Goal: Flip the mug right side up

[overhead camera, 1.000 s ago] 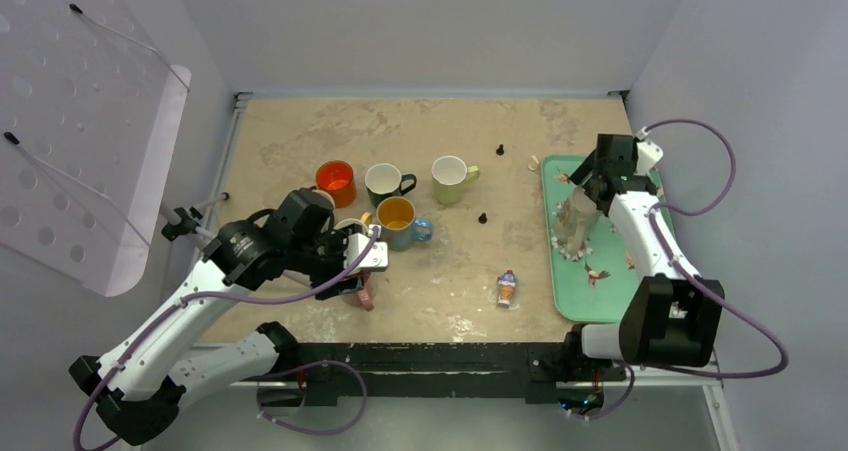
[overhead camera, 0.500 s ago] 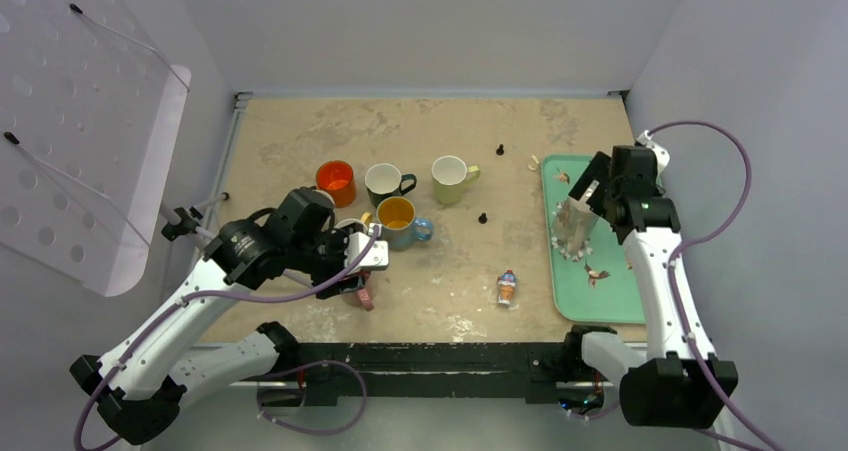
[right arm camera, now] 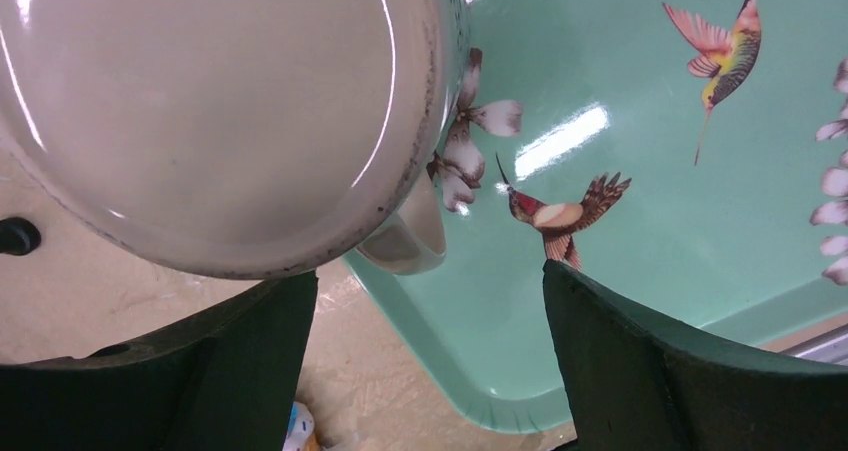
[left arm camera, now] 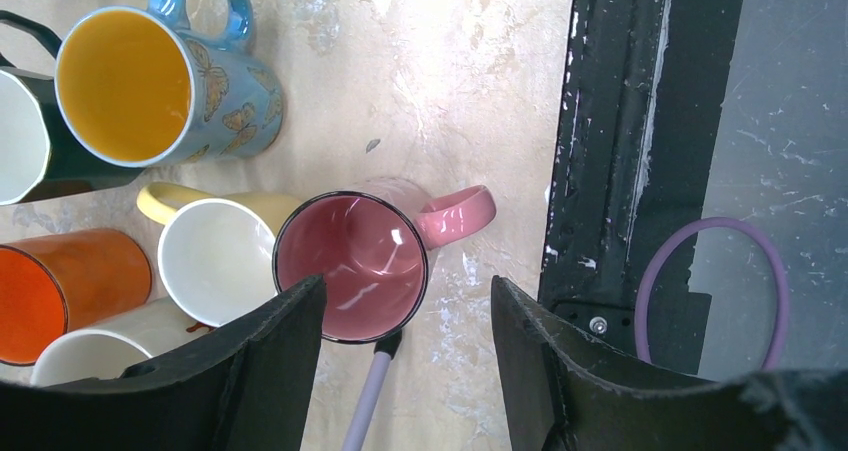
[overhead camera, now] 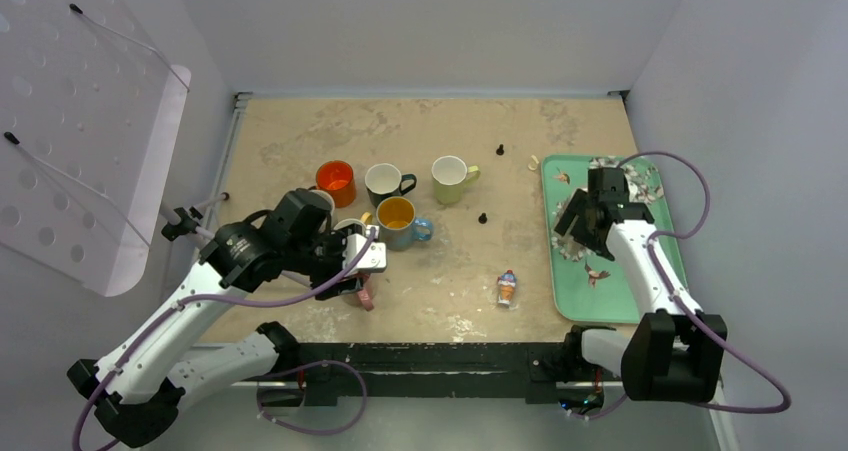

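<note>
The grey mug [right arm camera: 200, 111] stands base up at the left edge of the tray [right arm camera: 650, 221], just ahead of my right gripper [right arm camera: 430, 361], whose fingers are spread and empty. My left gripper [left arm camera: 400, 371] is spread too, over a pink mug [left arm camera: 350, 261] well left of the tray.

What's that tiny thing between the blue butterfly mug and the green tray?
A small black peg stands on the table between the blue butterfly mug and the green tray. The top view shows it best.
</note>
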Controlling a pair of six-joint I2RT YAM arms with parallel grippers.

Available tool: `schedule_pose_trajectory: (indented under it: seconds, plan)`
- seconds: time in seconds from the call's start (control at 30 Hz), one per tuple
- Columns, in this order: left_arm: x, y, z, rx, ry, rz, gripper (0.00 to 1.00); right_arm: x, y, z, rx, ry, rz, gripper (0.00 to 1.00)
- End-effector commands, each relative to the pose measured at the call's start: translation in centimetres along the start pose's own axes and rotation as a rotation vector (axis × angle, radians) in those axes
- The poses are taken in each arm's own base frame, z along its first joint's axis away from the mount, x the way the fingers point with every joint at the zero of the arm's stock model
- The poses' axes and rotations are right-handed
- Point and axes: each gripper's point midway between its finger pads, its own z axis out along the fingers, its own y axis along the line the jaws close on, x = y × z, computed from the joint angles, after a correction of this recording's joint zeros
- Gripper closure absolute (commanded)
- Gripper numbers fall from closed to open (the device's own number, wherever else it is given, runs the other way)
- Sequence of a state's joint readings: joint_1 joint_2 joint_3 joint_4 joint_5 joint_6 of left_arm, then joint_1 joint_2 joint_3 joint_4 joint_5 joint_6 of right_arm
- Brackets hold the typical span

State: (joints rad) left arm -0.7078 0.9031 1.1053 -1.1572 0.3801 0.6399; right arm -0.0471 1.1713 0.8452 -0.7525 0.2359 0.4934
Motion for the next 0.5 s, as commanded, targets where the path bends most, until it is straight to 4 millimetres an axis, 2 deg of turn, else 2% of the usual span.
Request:
schedule_pose_trajectory:
  seconds: [0.0,0.2,0.37,0.47]
  plan:
    - [-1.3,0.2,-0.7,-0.011,-0.054,0.030,0.35,-3.1,1.3,0.6,-0.029,-0.123,0.046,0.16]
    - [-1.5,0.3,-0.8,-0.011,-0.051,0.026,0.35,-2.3,1.7,4.8,0.013,-0.089,0.042,0.29]
    - [-1.7,0.4,-0.9,-0.009,-0.052,0.020,0.35,-4.2,1.7,5.2,0.041,-0.149,0.060,0.39]
    - [-1.9,0.3,-0.8,-0.002,-0.057,0.016,0.35,-4.7,1.2,5.7,0.079,-0.181,0.076,0.41]
